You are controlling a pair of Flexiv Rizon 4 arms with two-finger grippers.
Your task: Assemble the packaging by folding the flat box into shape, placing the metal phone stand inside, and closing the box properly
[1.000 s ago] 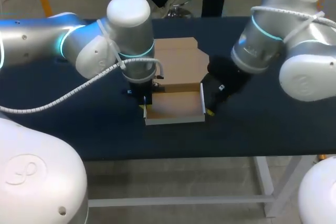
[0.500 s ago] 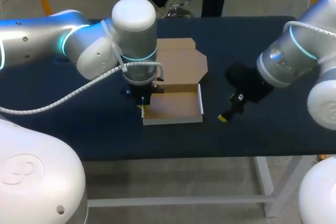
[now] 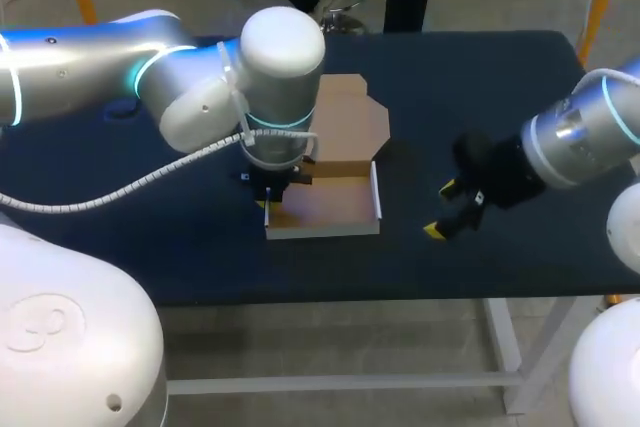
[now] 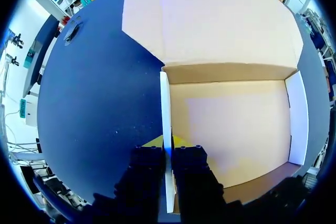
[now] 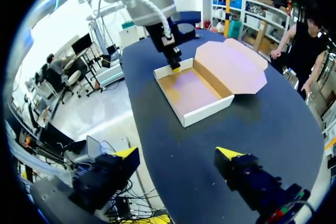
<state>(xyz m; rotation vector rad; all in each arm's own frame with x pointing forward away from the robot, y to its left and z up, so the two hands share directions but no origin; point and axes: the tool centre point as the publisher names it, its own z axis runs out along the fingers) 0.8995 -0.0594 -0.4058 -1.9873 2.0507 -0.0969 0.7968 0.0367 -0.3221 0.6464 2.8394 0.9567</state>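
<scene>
While left hand [image 3: 267,209] pinches wall of one box [image 3: 328,203], right hand [image 3: 441,210] hangs spread, apart.

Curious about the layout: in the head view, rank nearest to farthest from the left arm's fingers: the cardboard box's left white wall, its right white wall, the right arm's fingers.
1. Left white wall of the brown cardboard box: clamped between the left fingers.
2. Right white wall: the box's opposite side.
3. Right arm's open fingers: beyond that wall.
</scene>
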